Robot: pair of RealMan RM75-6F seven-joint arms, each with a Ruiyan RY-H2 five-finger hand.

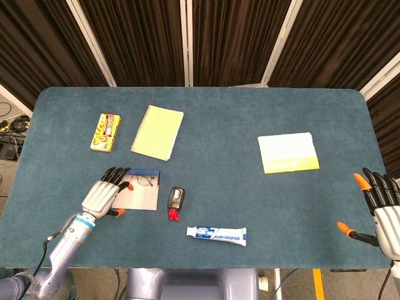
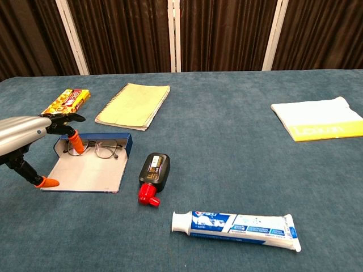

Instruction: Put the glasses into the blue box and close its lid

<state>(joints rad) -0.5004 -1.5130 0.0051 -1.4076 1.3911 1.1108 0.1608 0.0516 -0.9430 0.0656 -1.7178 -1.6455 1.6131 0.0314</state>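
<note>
Wire-framed glasses (image 2: 95,148), one pair, lie in the open blue box (image 2: 85,169); the left hand (image 1: 103,195), fingers spread, holds nothing beside it. One toothpaste tube's (image 2: 238,224) small print is unreadable.

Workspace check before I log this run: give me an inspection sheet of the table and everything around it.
Surface: blue cloth-covered table; no spills seen.
Job's things: glasses lie in the blue box, whose lid lies flat open toward the robot; not yet closed.
Clutter: yellow notebook, snack pack, white-yellow booklet, black bottle with red cap, toothpaste tube.
Hands: left hand over the lid's left edge, fingers spread, holding nothing; right hand at the table's right edge, fingers apart, holding nothing.
Cables: thin wire along the left forearm; loose cables on the floor at far left.
Surroundings: dark curtains behind the table.
</note>
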